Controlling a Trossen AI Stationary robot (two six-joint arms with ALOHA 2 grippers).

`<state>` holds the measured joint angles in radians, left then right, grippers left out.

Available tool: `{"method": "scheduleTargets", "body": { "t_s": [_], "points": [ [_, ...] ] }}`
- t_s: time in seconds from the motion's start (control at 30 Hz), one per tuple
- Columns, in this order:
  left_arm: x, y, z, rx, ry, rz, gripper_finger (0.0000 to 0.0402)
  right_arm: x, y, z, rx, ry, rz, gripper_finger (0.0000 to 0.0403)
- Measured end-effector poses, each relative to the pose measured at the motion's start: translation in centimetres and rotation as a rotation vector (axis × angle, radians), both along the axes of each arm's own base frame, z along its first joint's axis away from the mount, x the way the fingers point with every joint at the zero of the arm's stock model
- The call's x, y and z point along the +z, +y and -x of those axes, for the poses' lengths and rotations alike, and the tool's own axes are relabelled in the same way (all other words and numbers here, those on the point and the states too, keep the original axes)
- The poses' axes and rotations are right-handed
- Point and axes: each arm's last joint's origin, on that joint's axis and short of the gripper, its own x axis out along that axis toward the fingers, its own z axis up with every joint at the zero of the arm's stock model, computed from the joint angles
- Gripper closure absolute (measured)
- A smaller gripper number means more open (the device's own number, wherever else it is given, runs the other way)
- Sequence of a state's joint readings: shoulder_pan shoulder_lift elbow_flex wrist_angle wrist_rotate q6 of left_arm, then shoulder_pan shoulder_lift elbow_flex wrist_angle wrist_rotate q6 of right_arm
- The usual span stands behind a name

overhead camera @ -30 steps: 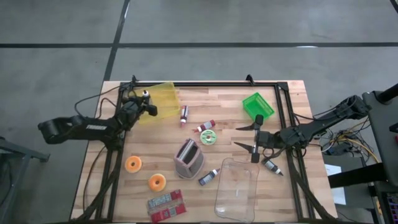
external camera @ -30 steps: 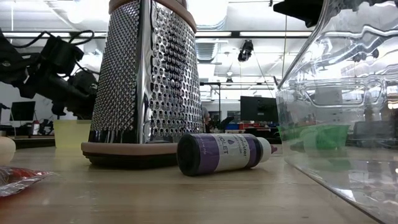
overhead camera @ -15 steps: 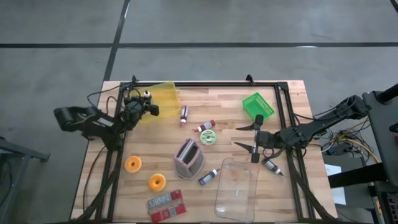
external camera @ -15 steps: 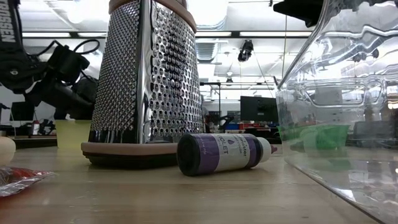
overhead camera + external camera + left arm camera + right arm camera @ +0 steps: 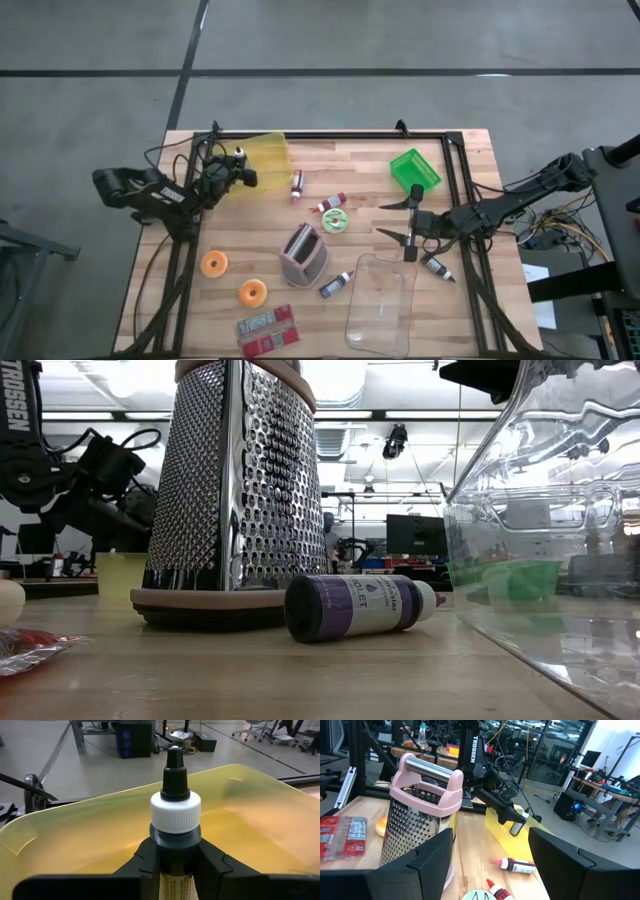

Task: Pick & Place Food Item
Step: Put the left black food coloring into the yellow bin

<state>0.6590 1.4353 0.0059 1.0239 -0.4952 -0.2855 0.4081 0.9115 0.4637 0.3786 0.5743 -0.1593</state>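
Wooden table (image 5: 365, 190) fills the lower middle of the high view, bounded by a black frame. The left gripper (image 5: 243, 172) sits at the far left corner, clamped on a small bottle (image 5: 240, 154) held at the mouth of the yellow bin (image 5: 266, 158). The right gripper (image 5: 400, 220) hovers over the table's right half with its fingers spread wide and nothing between them, between the green bin (image 5: 414, 168) and the clear tub (image 5: 381, 303). Open wood lies between the yellow bin and the two orange rings (image 5: 214, 264) near the left rail. A grater (image 5: 303, 253) lies mid-table.

Low view: the grater (image 5: 236, 490) and a purple bottle (image 5: 358, 606) lying on its side block most of the table behind them. The clear tub (image 5: 545, 530) is cut off at the right edge. The left arm (image 5: 80, 480) shows at the left, its fingers hard to make out.

Left wrist view: the bottle (image 5: 175, 810) stands upright between the dark fingers (image 5: 145, 865), with a black nozzle, white collar and dark body. The yellow bin (image 5: 90, 835) wall curves just behind it. The label is cut off below.

Right wrist view: both fingers (image 5: 430, 860) stand far apart. The left gripper (image 5: 512, 822) holds the bottle (image 5: 517, 828) above the yellow bin (image 5: 506, 837), beyond the grater (image 5: 422, 815).
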Motion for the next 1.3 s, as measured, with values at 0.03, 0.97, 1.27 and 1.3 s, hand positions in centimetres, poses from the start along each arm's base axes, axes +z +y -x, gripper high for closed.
{"method": "scheduleTargets", "body": {
  "t_s": [0.03, 0.97, 1.27, 1.3],
  "points": [
    [0.0, 0.0, 0.0, -0.004, -0.002, 0.001, 0.0326, 0.0, 0.0, 0.0, 0.000, 0.000, -0.001, 0.0149],
    [0.4, -0.1, -0.3, -0.108, 0.011, -0.037, 0.0172, 0.0, 0.0, 0.0, 0.000, 0.000, 0.000, 0.0149],
    [1.7, -0.1, -0.4, -0.139, -0.029, -0.105, 0.0172, 0.0, 0.0, 0.0, 0.000, 0.000, 0.001, 0.0149],
    [1.7, -0.1, -0.4, -0.140, -0.026, -0.103, 0.0172, 0.0, 0.0, 0.0, 0.000, 0.000, 0.000, 0.0149]
  ]
}}
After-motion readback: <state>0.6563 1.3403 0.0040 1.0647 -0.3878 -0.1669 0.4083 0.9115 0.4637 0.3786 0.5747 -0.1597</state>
